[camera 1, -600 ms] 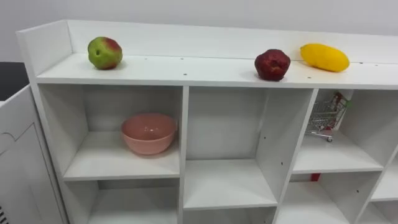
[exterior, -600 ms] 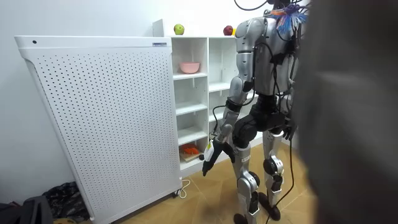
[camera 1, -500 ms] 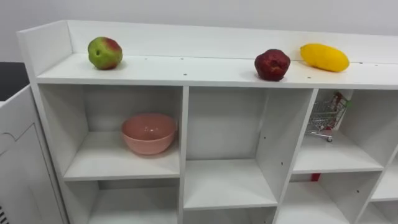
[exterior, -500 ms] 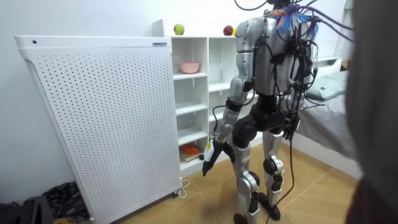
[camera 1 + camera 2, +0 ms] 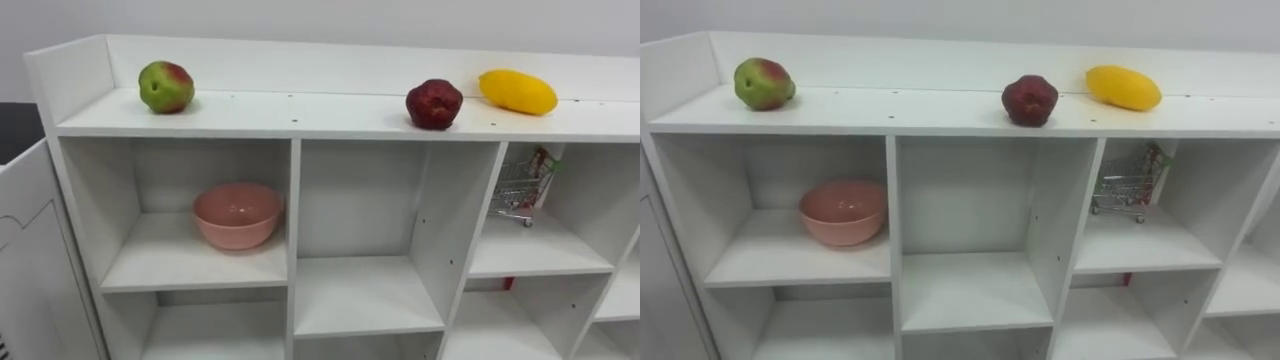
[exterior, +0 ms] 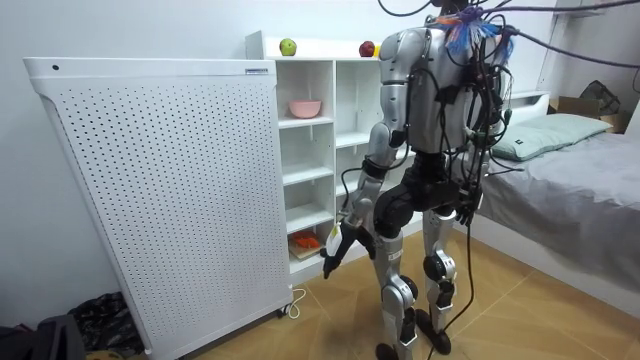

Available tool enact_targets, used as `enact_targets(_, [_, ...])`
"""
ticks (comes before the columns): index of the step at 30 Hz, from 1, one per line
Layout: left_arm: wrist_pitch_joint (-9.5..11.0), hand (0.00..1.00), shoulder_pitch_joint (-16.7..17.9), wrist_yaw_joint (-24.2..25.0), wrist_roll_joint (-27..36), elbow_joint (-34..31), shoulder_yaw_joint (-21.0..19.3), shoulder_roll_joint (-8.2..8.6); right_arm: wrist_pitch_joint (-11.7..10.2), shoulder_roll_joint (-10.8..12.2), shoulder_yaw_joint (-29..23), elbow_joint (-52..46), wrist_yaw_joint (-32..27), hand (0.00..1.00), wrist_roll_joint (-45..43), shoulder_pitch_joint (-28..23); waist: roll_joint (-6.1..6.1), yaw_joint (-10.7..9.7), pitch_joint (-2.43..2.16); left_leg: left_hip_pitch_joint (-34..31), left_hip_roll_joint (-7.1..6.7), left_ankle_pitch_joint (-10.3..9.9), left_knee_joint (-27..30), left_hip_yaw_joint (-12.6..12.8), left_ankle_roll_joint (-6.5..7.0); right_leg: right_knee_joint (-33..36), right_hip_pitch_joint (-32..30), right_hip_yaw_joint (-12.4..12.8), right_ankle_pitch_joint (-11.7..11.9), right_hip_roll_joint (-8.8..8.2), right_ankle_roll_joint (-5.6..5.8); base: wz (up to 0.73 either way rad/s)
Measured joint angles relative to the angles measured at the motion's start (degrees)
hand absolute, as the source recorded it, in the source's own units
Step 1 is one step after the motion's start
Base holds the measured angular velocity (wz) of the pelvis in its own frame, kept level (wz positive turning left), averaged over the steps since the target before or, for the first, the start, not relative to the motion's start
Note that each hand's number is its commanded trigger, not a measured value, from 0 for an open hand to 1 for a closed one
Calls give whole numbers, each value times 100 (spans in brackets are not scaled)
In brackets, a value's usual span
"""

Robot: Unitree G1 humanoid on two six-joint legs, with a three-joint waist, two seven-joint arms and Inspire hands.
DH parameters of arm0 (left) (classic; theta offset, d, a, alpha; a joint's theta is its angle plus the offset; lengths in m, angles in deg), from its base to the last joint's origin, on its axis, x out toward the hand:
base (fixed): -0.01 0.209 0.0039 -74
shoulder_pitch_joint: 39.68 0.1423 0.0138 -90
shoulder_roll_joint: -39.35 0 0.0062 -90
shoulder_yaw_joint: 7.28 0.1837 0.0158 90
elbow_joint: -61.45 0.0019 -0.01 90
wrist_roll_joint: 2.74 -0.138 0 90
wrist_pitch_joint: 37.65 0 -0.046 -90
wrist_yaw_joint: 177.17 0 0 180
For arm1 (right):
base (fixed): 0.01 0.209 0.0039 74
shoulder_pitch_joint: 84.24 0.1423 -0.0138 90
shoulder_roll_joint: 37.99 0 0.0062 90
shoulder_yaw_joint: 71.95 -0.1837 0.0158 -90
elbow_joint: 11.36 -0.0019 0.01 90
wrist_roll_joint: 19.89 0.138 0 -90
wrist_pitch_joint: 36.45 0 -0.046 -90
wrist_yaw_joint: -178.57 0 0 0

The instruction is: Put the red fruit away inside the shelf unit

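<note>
Low beside closet (image 5: 290,115) front, we note left hand (image 6: 334,252) hanging, fingers slack, nothing held. Right hand (image 6: 464,211) at hip, grip: open. On closet top: apple (image 5: 165,86) at left end; dark red fruit (image 5: 434,103) near yellow fruit (image 5: 517,91), apart. Pink bowl (image 5: 237,213) in upper left compartment.
</note>
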Motion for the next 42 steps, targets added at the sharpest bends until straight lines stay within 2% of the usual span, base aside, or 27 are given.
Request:
enact_targets(3, [87, 0, -19, -21, 44, -137, 16, 5, -16, -1, -25, -243, -172, 0, -13, 4, 36, -9, 0, -11, 24, 0, 0, 9, 0, 2, -13, 2, 0, -1, 0, 0])
enact_targets(5, [279, 0, -86, -146, 218, -129, 25, -3, -93, -5, -127, -659, -343, 0, -16, 23, 64, -22, -4, -8, 22, 0, 2, 26, 0, 7, -16, 11, 1, -1, -1, -3])
enact_targets(9, [535, 0, -154, -264, 537, -180, 18, -20, -217, -13, -364, -1455, -541, 0, -117, 116, 96, -29, -18, 1, -2, 1, 1, 87, 0, 14, -26, 41, 1, 3, -2, -5])
enact_targets(12, [665, 0, -141, -273, 603, -224, 30, -45, -242, 11, -455, -2796, -801, 0, -395, 86, 114, -90, -11, -11, -6, 1, -3, 108, 0, 21, -60, 61, 1, 5, -2, -4])
enact_targets(15, [781, 0, -164, -279, 767, -224, 89, -117, -367, 22, -375, -4406, -1123, 0, -516, -10, 110, -55, -15, -46, 1, 1, -6, 141, -1, 40, -126, 142, 6, 28, -9, -8])
enact_targets(17, [801, 0, -160, -281, 766, -252, 87, -117, -601, 25, -378, -5249, -1391, 0, -864, -8, 107, -9, -22, -46, 2, 1, -6, 141, -1, 38, -123, 150, 6, 29, -9, 0])
enact_targets(22, [805, 0, -43, -281, 758, -497, 89, -129, -623, 58, -321, -6464, -1743, 0, -959, -55, 102, 18, -36, -66, -6, 1, -4, 118, -1, 28, -125, 121, 5, 17, -8, 1])
enact_targets(26, [771, 0, 15, -283, 717, -499, 231, -131, -622, 52, -326, -7390, -2019, 0, -1031, -122, 167, 10, -85, -110, -4, 2, 12, 120, -1, 92, -200, 110, 5, 16, -8, 0])
enact_targets(31, [772, 0, 35, -281, 683, -551, 353, -128, -736, 50, -316, -7844, -2191, 0, -1031, -121, 174, 31, -83, -102, -7, 4, 25, 128, -2, 96, -189, 121, 5, 13, -8, 0])
enact_targets(38, [775, 0, 133, -280, 603, -736, 363, -134, -740, -25, -286, -8506, -2260, 0, -1068, -113, 171, 63, -77, -111, 1, 4, 13, 121, -2, 102, -198, 121, 5, 24, -8, 0])
enact_targets(42, [794, 0, 113, -269, 615, -735, 364, -136, -847, -124, -187, -8572, -2314, 0, -1064, 73, 138, 121, -50, -124, -3, 4, 13, 118, -2, 99, -209, 122, 5, 21, -9, 0])
